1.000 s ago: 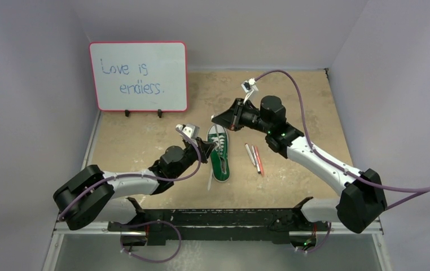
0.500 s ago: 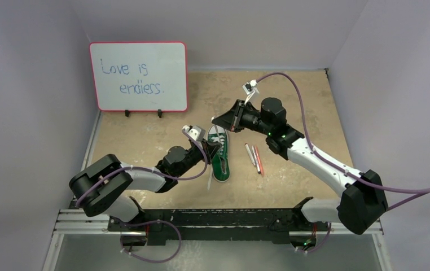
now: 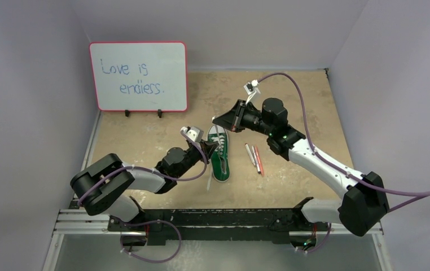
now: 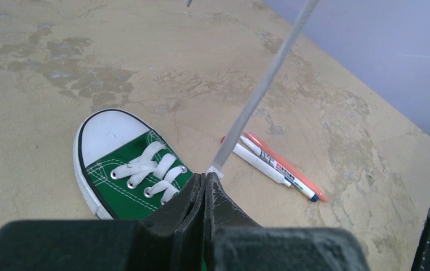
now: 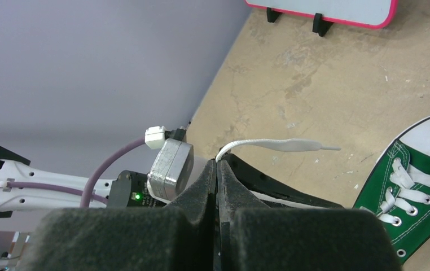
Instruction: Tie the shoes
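Note:
A green shoe [image 3: 220, 158] with a white toe cap lies mid-table, toe pointing away from the arms; the left wrist view shows the shoe [image 4: 128, 175] and the right wrist view the shoe [image 5: 416, 186]. My left gripper [image 3: 208, 148] hangs over its left side. Those jaws [image 4: 206, 175] are shut on a white lace [image 4: 258, 96] that runs taut upward out of frame. Past the toe and raised, my right gripper [image 3: 214, 119] is also closed [image 5: 216, 162], pinching a white lace [image 5: 292, 145] near its free end. Another lace end [image 3: 210, 179] trails off the shoe's near left side.
Three pens [image 3: 255, 158], two white and one red, lie just right of the shoe, and the pens [image 4: 275, 166] also show close in the left wrist view. A pink-framed whiteboard [image 3: 138, 76] stands at the back left. Grey walls close in the table's sides.
The left arm's shoulder and elbow have swung right and in, shifting its gripper slightly closer over the shoe. The right arm has barely moved. Both grips are unchanged.

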Robot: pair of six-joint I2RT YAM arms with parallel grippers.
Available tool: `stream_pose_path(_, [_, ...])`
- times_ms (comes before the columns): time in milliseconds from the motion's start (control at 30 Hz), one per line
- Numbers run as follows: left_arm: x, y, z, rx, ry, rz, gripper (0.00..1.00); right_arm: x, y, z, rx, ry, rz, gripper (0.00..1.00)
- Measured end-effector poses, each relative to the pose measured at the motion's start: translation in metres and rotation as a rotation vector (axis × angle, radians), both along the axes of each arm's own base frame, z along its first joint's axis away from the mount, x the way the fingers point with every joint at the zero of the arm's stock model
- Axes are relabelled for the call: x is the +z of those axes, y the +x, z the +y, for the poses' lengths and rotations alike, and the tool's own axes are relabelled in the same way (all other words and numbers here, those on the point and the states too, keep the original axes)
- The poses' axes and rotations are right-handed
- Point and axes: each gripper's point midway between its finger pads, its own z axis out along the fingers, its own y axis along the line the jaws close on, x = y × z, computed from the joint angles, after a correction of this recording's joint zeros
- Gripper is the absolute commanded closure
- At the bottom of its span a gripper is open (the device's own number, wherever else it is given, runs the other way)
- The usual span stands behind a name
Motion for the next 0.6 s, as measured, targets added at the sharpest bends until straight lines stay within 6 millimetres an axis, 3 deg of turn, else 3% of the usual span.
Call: stream_pose_path(600, [0.003, -0.002, -0.011, -0.058, 0.000, -0.023, 1.00, 0.000, -0.001, 0.000, -0.003, 0.011, 0.023, 1.00])
